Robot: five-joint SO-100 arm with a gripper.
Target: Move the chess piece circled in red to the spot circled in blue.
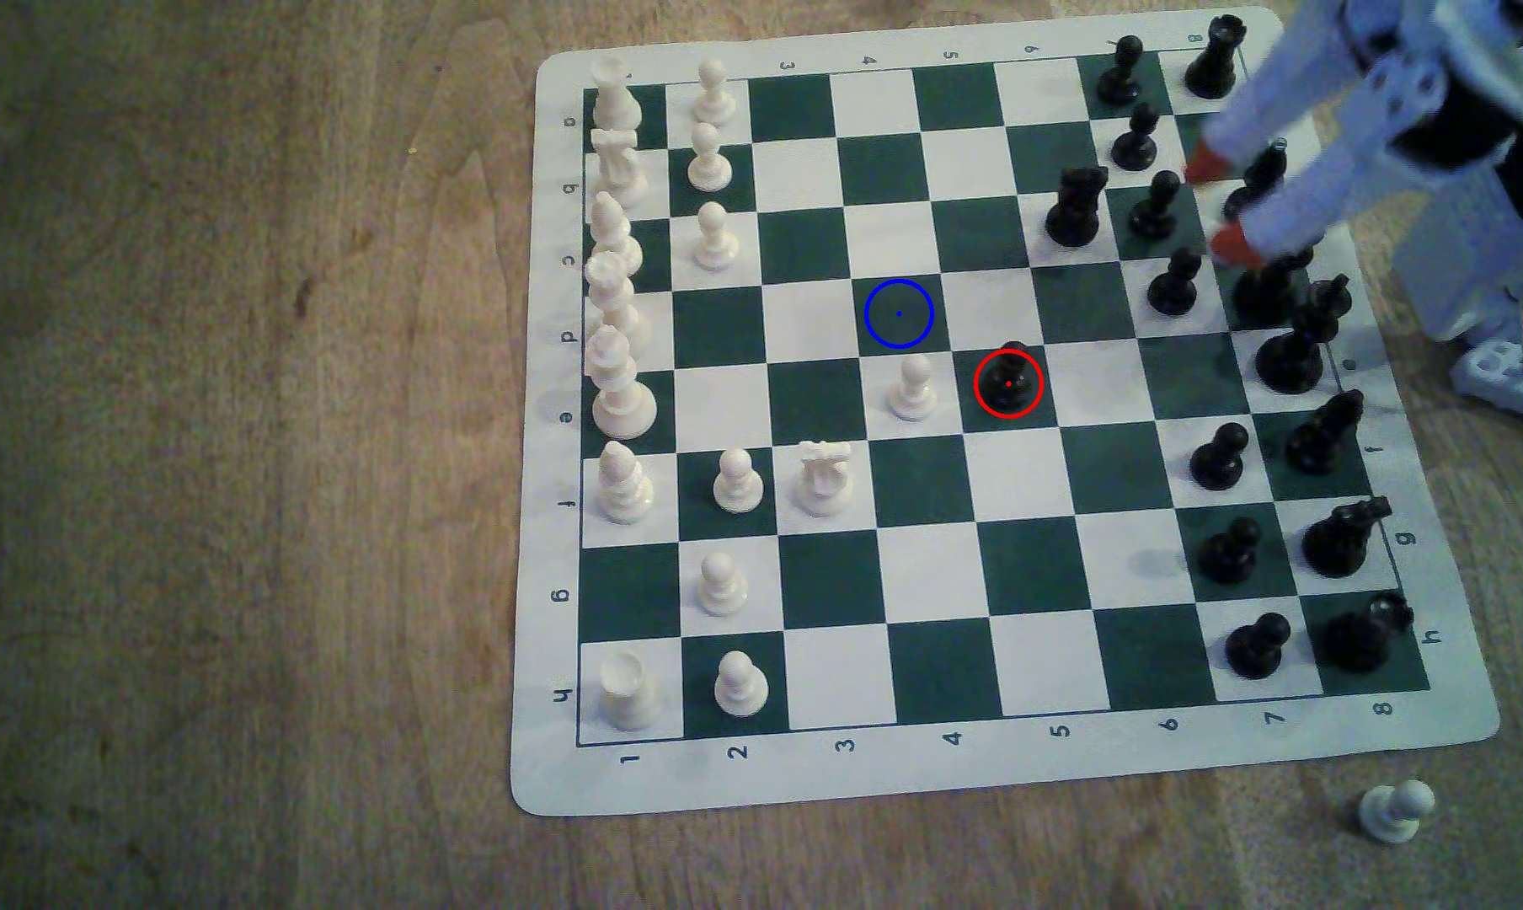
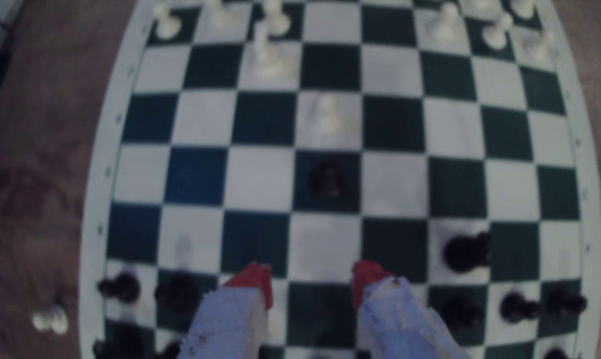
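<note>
The chess piece (image 1: 1008, 382) is a small black pawn ringed in red, standing upright on a dark green square near the board's middle. In the wrist view the pawn (image 2: 328, 177) stands ahead of the fingers. The spot (image 1: 898, 313) is a bare dark green square with a blue ring and dot, diagonally up and toward the exterior view's left of the pawn. My gripper (image 1: 1220, 204) hovers over the black pieces at the exterior view's upper right, open and holding nothing. Its red-tipped fingers (image 2: 254, 281) are spread less than a square apart, well short of the pawn.
A white pawn (image 1: 913, 389) stands just left of the ringed pawn, directly below the spot. A black knight (image 1: 1076, 206) and several black pawns (image 1: 1174, 282) lie between gripper and pawn. White pieces (image 1: 622, 385) line the exterior view's left. A white pawn (image 1: 1395, 812) stands off the board.
</note>
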